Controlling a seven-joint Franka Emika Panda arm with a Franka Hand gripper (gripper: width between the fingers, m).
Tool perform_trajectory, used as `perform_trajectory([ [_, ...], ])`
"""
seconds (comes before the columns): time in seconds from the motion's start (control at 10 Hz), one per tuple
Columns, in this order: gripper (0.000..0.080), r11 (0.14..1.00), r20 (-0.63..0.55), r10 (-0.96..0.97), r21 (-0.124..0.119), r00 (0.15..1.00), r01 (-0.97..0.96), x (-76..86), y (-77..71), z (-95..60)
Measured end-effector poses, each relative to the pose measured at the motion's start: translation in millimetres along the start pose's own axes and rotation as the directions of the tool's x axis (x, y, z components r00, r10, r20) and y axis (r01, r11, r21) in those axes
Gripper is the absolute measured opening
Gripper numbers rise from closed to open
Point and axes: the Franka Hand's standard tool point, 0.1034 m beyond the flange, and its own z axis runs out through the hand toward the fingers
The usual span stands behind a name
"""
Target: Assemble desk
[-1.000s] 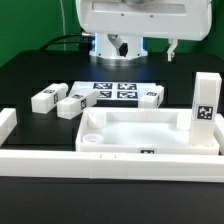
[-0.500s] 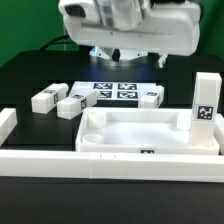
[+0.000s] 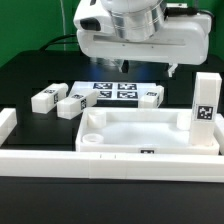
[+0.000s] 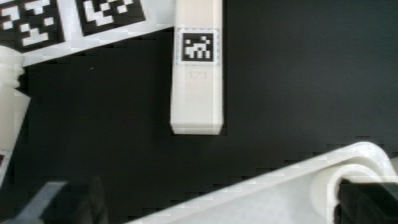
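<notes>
The desk panel (image 3: pixel 150 135), a white rimmed tray, lies near the front, with one tagged leg (image 3: pixel 205 105) standing upright in its corner at the exterior view's right. Three more legs lie loose on the black table: two (image 3: pixel 47 98) (image 3: pixel 72 102) at the exterior view's left and one (image 3: pixel 150 95) behind the panel. My gripper (image 3: pixel 148 68) hangs open and empty above that last leg. In the wrist view this leg (image 4: pixel 198 65) lies flat, tag up, near the panel's rim (image 4: pixel 294 195) and a round socket (image 4: pixel 365 190). My gripper (image 4: pixel 217 205) shows two blurred dark fingers (image 4: pixel 71 205).
The marker board (image 3: pixel 110 90) lies flat behind the panel, between the loose legs; it also shows in the wrist view as the marker board (image 4: pixel 71 20). A long low border bar (image 3: pixel 110 160) runs along the front, and another bar (image 3: pixel 8 125) at the exterior view's left.
The hand has swung round and come lower toward the leg behind the panel. No part on the table has moved, and the jaws have stayed open.
</notes>
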Motion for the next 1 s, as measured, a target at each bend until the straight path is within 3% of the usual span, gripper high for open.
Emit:
perform_trajectory([
  [0.1,0.0649,1.000,-0.005,0.002,0.002,1.000,-0.002,0.2,-0.8,2.6],
  [0.2,0.0649,1.000,-0.027,0.013,0.015,1.000,-0.013,-2.4,-2.5,16.8],
  [0.3,0.0649,1.000,-0.023,0.013,0.009,1.000,-0.013,-10.1,-2.7,32.7],
  [0.6,0.0649,1.000,-0.031,0.020,0.011,0.999,-0.020,-12.8,-1.0,61.6],
  [0.8,0.0649,1.000,-0.014,0.022,0.010,1.000,-0.022,-12.5,-0.1,61.3],
  [1.0,0.0649,1.000,0.096,-0.007,0.010,0.995,0.006,-16.1,6.5,62.9],
])
